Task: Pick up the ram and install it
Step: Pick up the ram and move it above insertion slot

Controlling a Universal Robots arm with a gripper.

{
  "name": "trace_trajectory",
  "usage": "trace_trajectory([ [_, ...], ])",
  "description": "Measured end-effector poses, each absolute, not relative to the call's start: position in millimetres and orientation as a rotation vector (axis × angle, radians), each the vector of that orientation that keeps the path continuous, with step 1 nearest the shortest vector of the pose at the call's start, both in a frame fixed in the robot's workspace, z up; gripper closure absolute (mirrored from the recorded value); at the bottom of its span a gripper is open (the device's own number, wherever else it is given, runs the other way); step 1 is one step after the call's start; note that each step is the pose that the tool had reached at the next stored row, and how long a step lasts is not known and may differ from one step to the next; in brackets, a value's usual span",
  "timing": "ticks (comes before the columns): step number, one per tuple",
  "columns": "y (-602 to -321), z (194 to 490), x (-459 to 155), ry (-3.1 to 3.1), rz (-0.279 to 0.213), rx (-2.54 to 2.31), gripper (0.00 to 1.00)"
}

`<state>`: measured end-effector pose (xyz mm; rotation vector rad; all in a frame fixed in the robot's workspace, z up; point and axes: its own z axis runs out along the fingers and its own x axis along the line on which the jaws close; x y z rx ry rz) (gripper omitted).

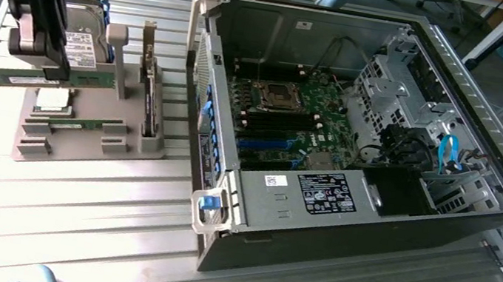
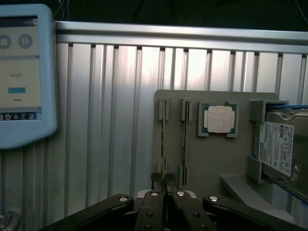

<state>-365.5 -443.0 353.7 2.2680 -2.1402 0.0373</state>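
The ram (image 1: 42, 77) is a long green stick with a white label, and my gripper (image 1: 53, 69) is shut on it near its middle. It hangs level well above the grey parts holder (image 1: 82, 140), at the exterior view's left. In the wrist view the ram (image 2: 163, 139) shows edge-on as a thin line running away from the shut fingers (image 2: 153, 204) of my gripper (image 2: 165, 193). The open computer case (image 1: 222, 204) lies at the exterior view's right. Its motherboard's memory slots (image 1: 280, 121) sit beside the processor socket.
The holder (image 2: 211, 163) also carries a second thin stick (image 2: 184, 139), a square silver processor (image 2: 220, 119) and a hard drive (image 2: 279, 149). An upright card (image 1: 148, 99) stands on the holder, next to the case wall. A light-blue touchscreen pendant (image 2: 21, 77) lies on the ribbed metal table (image 1: 70, 219).
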Motion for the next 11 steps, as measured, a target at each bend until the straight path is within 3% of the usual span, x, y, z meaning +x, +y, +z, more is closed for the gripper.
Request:
trace_trajectory([
  [11, -443.0, 359.4, -365.5, -2.140, 0.038, 2.268, 0.87],
])
